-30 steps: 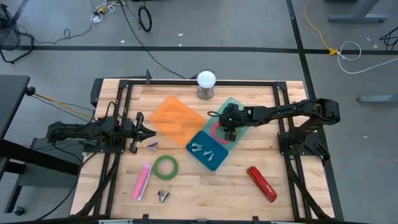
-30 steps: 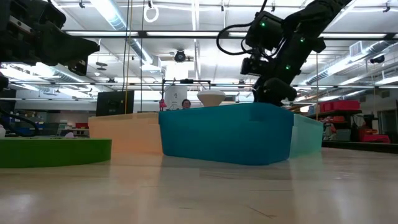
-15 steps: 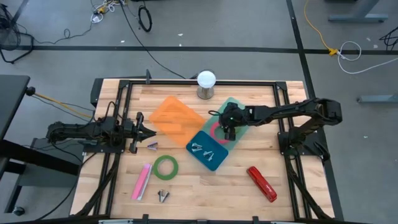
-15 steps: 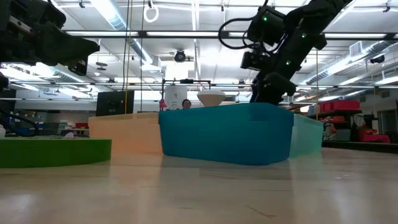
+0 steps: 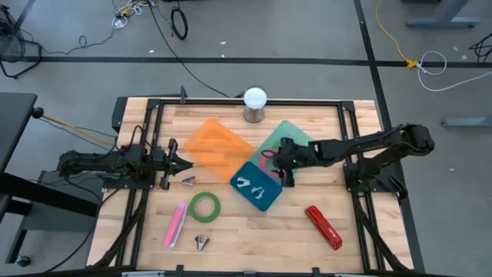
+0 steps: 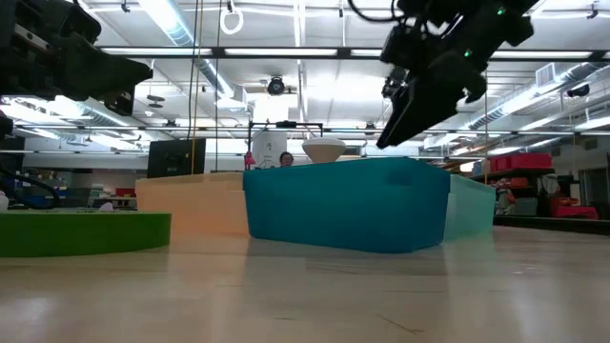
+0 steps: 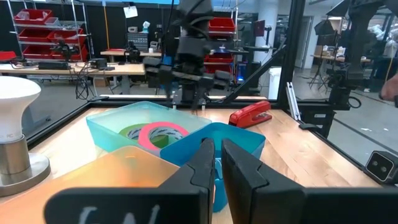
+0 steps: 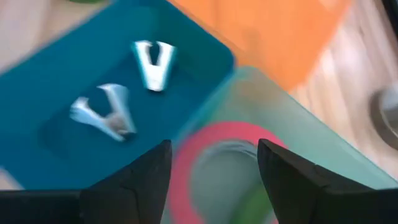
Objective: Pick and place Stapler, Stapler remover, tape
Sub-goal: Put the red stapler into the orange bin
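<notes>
Bins crowd the middle of the table: an orange bin [image 5: 217,146], a blue bin [image 5: 257,185] holding two metal staple removers [image 8: 124,87], and a teal bin [image 5: 286,137] with a pink tape roll [image 7: 163,132] inside. The right gripper [image 5: 287,164] hangs over the teal bin, fingers spread wide, empty. At five o'clock lies the red stapler [image 5: 324,226]; at seven o'clock a green tape roll [image 5: 205,205]. The left gripper [image 5: 178,162] waits at nine o'clock, fingers pinched together.

table [image 5: 338,201]: wood, matt | stapler [image 5: 324,227]: glossy plastic | removers [image 8: 124,87]: shiny metal
</notes>
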### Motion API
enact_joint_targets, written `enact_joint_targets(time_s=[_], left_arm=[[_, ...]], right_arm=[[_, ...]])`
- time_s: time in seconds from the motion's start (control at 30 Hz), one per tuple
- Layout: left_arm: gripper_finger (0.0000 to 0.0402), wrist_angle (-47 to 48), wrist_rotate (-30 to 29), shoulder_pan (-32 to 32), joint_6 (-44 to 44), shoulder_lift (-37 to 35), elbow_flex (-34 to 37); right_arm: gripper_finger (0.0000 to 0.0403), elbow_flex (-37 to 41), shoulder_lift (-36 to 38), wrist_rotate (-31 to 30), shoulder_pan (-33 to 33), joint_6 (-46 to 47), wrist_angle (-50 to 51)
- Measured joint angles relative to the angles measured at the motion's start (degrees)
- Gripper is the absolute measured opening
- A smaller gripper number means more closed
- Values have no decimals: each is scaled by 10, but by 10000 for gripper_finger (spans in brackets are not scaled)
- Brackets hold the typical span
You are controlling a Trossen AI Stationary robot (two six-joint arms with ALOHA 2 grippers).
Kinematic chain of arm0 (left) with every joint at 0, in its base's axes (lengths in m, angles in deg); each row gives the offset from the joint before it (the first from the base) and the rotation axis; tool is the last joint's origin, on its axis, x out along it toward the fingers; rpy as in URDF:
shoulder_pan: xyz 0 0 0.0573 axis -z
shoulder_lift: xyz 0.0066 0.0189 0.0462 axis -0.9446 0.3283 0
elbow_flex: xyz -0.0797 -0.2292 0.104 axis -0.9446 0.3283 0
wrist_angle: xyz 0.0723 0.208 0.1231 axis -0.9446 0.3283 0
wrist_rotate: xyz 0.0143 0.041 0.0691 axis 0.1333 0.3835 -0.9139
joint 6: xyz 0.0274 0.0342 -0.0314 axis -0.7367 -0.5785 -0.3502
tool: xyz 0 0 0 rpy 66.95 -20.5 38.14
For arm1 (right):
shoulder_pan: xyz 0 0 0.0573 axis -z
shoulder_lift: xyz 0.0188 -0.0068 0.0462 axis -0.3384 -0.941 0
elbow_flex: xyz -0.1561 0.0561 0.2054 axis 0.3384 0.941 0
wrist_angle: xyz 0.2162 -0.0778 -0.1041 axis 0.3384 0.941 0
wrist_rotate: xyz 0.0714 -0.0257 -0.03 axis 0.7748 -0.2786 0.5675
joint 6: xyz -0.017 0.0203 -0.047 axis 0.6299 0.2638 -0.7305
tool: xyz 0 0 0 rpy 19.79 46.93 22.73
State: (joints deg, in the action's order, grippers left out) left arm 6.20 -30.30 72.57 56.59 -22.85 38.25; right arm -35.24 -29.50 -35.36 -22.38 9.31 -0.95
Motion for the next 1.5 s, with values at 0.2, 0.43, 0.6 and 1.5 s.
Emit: enact_joint_targets(time_s=[0.2,0.43,0.6,1.5], left_arm=[[32,0,0,0,0,0,0],[32,0,0,0,0,0,0],[32,0,0,0,0,0,0],[32,0,0,0,0,0,0]], right_arm=[[237,0,8,0,-69,42,0],[237,0,8,0,-146,58,0],[237,0,8,0,-183,64,-1],[237,0,58,41,-315,-416,221]])
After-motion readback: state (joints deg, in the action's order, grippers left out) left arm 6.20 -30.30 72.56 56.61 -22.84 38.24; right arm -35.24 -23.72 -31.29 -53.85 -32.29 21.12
